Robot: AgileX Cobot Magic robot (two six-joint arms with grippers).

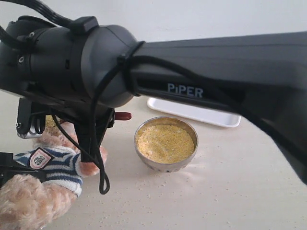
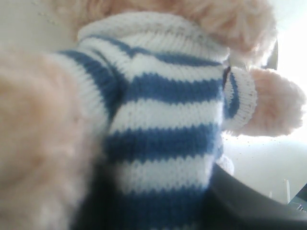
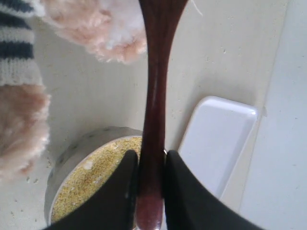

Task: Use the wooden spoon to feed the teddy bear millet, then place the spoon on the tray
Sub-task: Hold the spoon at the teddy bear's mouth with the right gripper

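The right gripper's [image 3: 151,158] two dark fingers [image 3: 122,191] are clenched on the spoon [image 3: 154,96], pinching its thin handle near the end. From there the handle runs straight out and widens towards the bear's [image 1: 57,165] pale fuzz. Seen from the side, only a red-brown end of the spoon shows beside the black gripper parts, just in front of the bear. Behind the fingers the wrist thickens into a round joint wrapped in cables, and the long dark forearm reaches across from the right, nearly level, above everything on the table [image 1: 230,182].

Below the grip stands the bowl [image 1: 165,165], full of millet [image 1: 165,143], with loose grains scattered round it. The tray [image 1: 201,115] lies flat just behind the bowl, partly under the forearm.

The left gripper [image 1: 10,171] is only a dark shape against the bear's striped shirt; its camera is pressed so close to the knit that I can't tell whether those fingers grip or hang loose.
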